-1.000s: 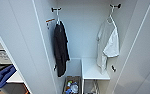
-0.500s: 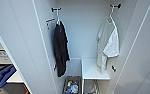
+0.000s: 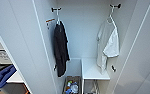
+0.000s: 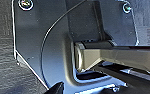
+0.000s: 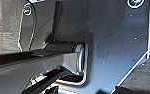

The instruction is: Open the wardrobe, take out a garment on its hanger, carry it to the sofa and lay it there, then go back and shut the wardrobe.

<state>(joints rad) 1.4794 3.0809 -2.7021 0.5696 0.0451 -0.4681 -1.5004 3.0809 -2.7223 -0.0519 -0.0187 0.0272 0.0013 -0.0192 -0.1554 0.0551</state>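
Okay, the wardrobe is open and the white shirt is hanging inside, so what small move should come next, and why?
Probably raise the right arm toward the hanger hook at the peg: the white T-shirt hangs on the right side of the open wardrobe, untouched.

The head camera looked from high and close, forward and down, into the open wardrobe (image 3: 81, 37), while both wrist cameras faced mostly the robot's own dark body.

Soft, even light fills the white wardrobe (image 3: 91, 37); head view blurred, edges bowed, wrist views dim.
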